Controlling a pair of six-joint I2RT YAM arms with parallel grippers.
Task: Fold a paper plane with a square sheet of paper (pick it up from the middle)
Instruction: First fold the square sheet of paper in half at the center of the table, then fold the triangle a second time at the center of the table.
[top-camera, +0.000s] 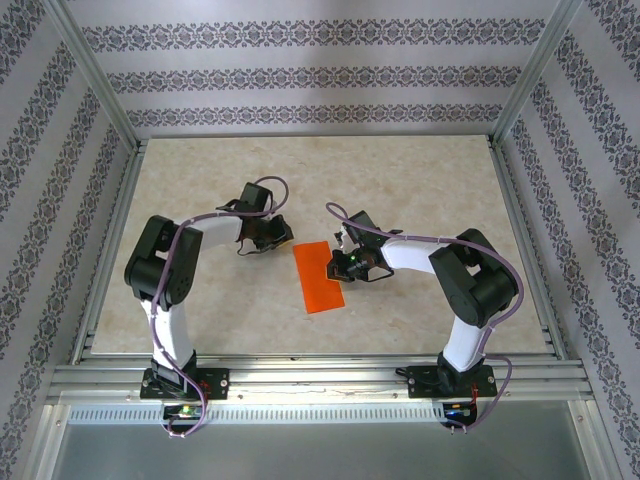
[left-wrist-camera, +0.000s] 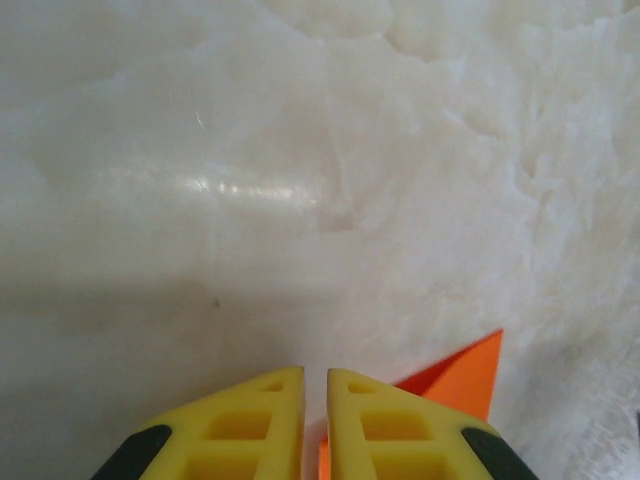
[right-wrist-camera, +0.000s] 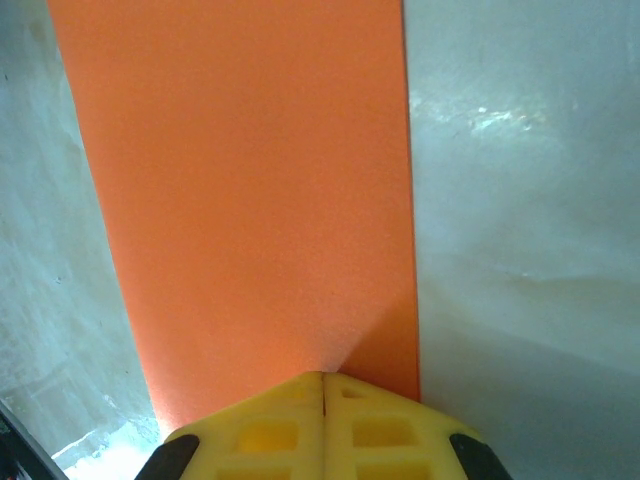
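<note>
The square sheet of paper (top-camera: 318, 277) is bright orange and lies on the table as a long rectangle between the two arms. My right gripper (top-camera: 341, 265) is shut, and its yellow tips (right-wrist-camera: 323, 375) rest on the sheet (right-wrist-camera: 240, 180) near its right edge. My left gripper (top-camera: 280, 243) stands at the sheet's far left corner. Its jaws (left-wrist-camera: 315, 372) are a narrow gap apart with nothing between the tips. An orange corner (left-wrist-camera: 465, 378) lifts off the table just behind its right finger. No paper plane is in view.
The pale marble-patterned table (top-camera: 400, 180) is framed by aluminium rails (top-camera: 320, 372) at the front and sides. Patterned walls stand close behind and beside it. Both arm bases sit at the near edge.
</note>
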